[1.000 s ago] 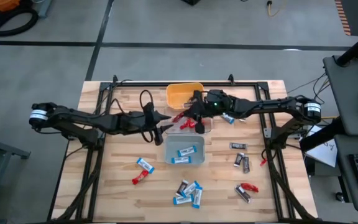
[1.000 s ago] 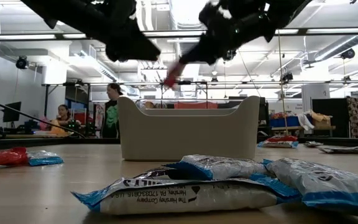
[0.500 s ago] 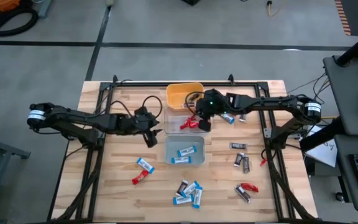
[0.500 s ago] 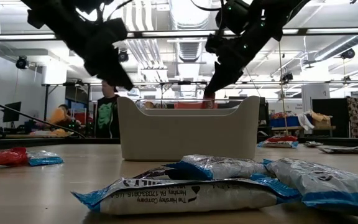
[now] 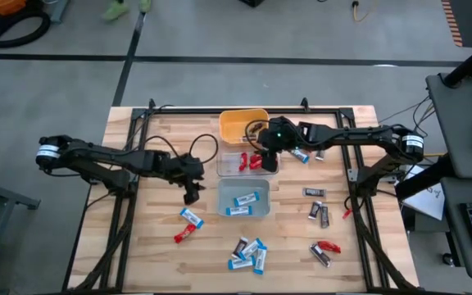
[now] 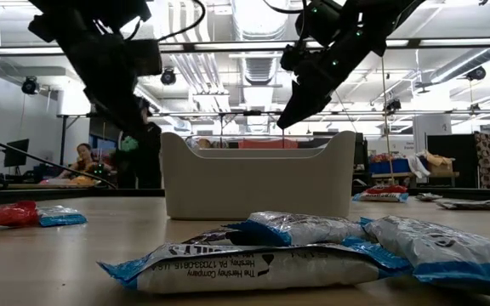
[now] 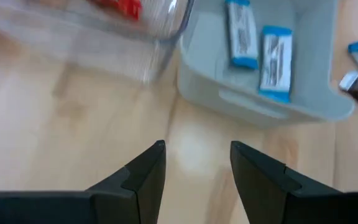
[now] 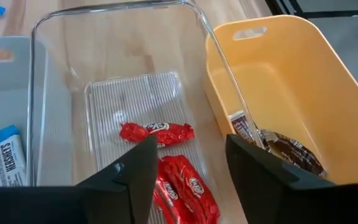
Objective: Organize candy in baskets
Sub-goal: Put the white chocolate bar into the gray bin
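We see the candy as small wrapped bars: three red ones lie on the ribbed floor of the clear basket, a pair of blue-and-white ones lie in the smooth grey-blue basket, and dark brown ones sit in the yellow basket, though we cannot count them behind the finger. More bars lie scattered on the pale wooden table. All three baskets are rectangular plastic with rounded corners and stand in a row. The right gripper hangs over the clear basket with its fingers spread and nothing between them. The left gripper hovers over bare wood beside the grey-blue basket, fingers apart and empty.
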